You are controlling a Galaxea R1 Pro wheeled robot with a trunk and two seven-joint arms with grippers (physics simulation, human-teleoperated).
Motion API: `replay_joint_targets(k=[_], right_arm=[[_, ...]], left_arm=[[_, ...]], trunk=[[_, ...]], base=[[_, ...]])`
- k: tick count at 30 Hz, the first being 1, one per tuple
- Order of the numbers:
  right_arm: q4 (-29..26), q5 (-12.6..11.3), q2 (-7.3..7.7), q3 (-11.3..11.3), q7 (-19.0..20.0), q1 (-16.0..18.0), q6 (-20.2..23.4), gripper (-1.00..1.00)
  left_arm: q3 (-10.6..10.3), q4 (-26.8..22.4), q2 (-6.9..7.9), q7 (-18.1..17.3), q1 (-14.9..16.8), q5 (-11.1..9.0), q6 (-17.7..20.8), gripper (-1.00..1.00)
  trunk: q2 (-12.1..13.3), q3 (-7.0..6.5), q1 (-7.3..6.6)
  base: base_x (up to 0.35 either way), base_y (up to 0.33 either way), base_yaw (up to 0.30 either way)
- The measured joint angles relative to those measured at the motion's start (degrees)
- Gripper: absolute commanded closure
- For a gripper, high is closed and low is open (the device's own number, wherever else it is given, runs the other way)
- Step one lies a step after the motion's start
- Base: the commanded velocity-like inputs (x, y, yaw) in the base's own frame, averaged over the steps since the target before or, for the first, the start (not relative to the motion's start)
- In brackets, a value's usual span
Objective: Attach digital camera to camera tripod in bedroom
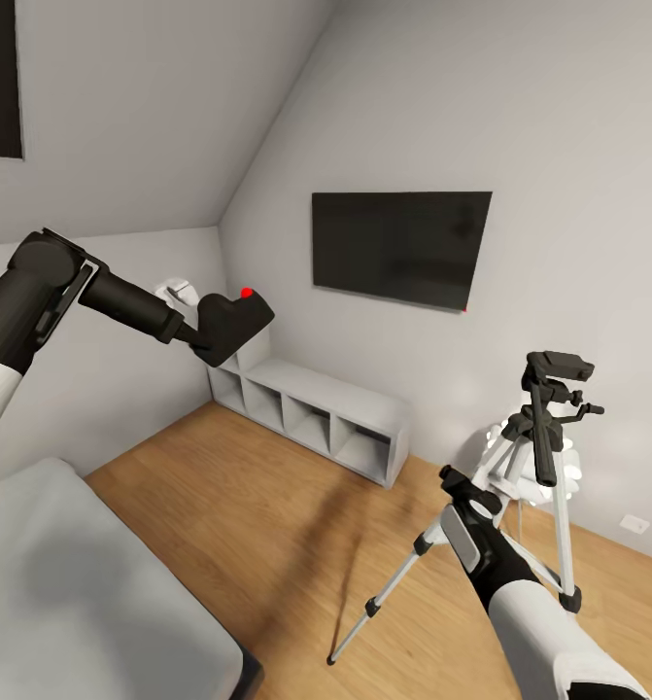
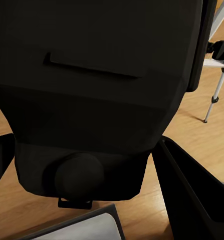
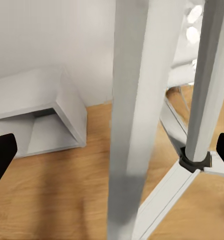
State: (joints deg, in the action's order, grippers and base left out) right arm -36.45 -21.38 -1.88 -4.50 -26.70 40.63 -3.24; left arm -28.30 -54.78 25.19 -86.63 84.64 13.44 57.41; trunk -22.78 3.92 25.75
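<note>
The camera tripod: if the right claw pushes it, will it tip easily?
Probably yes. The camera tripod stands tall on thin silver legs, so it looks top-heavy and light. The wooden floor seems smooth, so its feet may slide. The right claw, close to a leg, should move gently.

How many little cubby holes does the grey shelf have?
4 show on the grey shelf: three in a row along the bottom and one at the taller left end, partly behind the digital camera. More may be hidden behind it.

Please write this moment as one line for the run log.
left gripper: holds camera, raised | right gripper: open around tripod leg | camera not attached
</note>
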Motion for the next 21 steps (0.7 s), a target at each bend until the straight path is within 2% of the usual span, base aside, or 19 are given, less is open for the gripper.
replay_joint_targets(k=[9, 21], right_arm=[[0.0, 0.0, 0.54, 0.0, 0.0, 0.0, 0.0, -1.0], [0.0, 0.0, 0.6, 0.0, 0.0, 0.0, 0.0, -1.0]], left_arm=[[0.0, 0.0, 0.0, 0.0, 0.0, 0.0, 0.0, 1.0], [0.0, 0.0, 0.0, 0.0, 0.0, 0.0, 0.0, 1.0]], trunk=[[0.0, 0.0, -0.01], [0.0, 0.0, 0.0]], base=[[0.076, 0.0, 0.0], [0.01, 0.0, 0.0]])
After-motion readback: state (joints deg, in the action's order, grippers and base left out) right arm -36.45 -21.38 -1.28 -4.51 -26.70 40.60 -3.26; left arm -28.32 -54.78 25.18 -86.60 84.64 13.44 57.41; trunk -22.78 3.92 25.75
